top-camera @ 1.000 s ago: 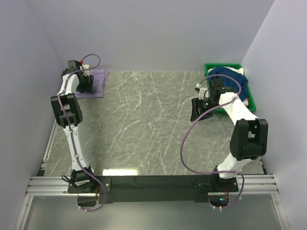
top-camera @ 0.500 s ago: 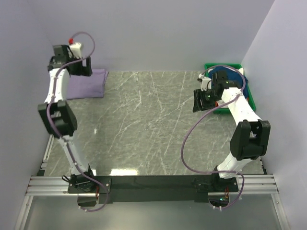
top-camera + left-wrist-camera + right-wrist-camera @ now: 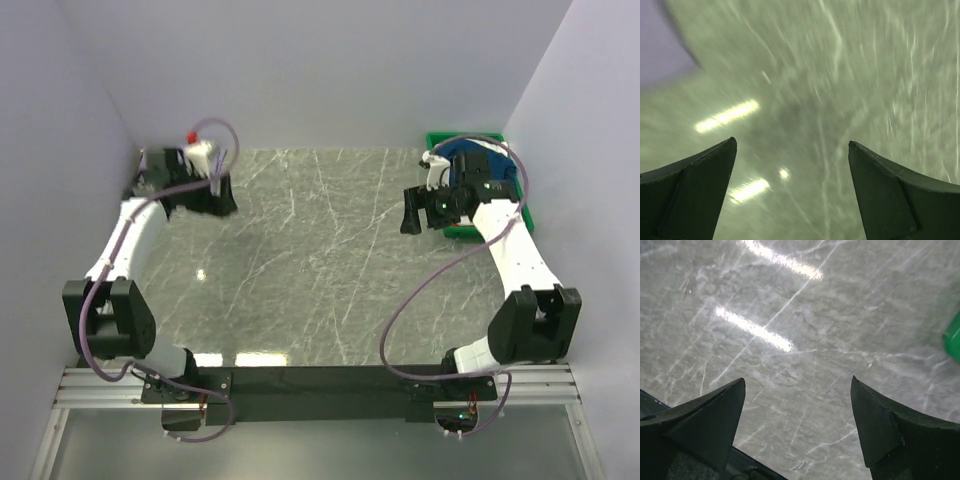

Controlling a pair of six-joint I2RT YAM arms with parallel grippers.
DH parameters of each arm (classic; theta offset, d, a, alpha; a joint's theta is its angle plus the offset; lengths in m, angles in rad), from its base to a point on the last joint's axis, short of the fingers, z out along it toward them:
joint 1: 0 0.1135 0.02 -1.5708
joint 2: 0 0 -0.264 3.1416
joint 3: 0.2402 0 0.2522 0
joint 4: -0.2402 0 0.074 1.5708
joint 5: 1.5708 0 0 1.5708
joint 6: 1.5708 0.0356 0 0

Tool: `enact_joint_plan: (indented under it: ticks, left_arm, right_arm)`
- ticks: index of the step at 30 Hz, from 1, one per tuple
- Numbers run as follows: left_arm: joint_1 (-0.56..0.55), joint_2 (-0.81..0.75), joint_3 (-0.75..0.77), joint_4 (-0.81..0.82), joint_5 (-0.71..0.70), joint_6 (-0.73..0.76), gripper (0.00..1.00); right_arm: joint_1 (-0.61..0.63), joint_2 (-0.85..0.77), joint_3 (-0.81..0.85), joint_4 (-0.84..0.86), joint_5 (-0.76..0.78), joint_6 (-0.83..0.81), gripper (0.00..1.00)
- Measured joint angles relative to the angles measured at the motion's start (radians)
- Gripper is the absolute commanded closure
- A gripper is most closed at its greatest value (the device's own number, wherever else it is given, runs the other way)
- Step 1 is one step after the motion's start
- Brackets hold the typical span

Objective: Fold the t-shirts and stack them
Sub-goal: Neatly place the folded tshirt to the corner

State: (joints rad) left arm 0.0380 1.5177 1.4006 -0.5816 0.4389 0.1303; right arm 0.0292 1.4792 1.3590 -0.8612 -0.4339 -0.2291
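Note:
A dark navy t-shirt [image 3: 503, 171] lies bunched in the green bin [image 3: 437, 140] at the back right. My right gripper [image 3: 410, 214] hovers just left of the bin, over bare marble. In the right wrist view the right gripper [image 3: 797, 385] is open, with only tabletop between its fingers. My left gripper [image 3: 222, 194] hangs at the back left of the table. The left wrist view is blurred but shows the left gripper [image 3: 792, 147] open and empty over marble. The lavender t-shirt is hidden behind the left arm.
A corner of the green bin [image 3: 954, 337] shows at the right edge of the right wrist view. Lavender walls close in the table on the left, back and right. The marble tabletop [image 3: 320, 260] spans the middle between the arms.
The left arm lifted off the lavender shirt, then swung down and right, so it now covers the shirt. The right gripper moved up towards the bin. Both grippers opened wider.

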Motion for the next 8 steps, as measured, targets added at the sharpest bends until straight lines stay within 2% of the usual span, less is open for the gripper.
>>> enact_joint_plan:
  ticks: [4,8]
  left_arm:
    - [-0.077,-0.104,-0.324,0.002,-0.025,-0.021,0.0]
    - [-0.138,-0.214,-0.465,0.001,-0.052,-0.047,0.01]
  right_arm:
    - [0.021,-0.081,-0.14,0.024,-0.005,0.001,0.07]
    - [0.071,-0.104,-0.236,0.036,-0.002,0.0,0.06]
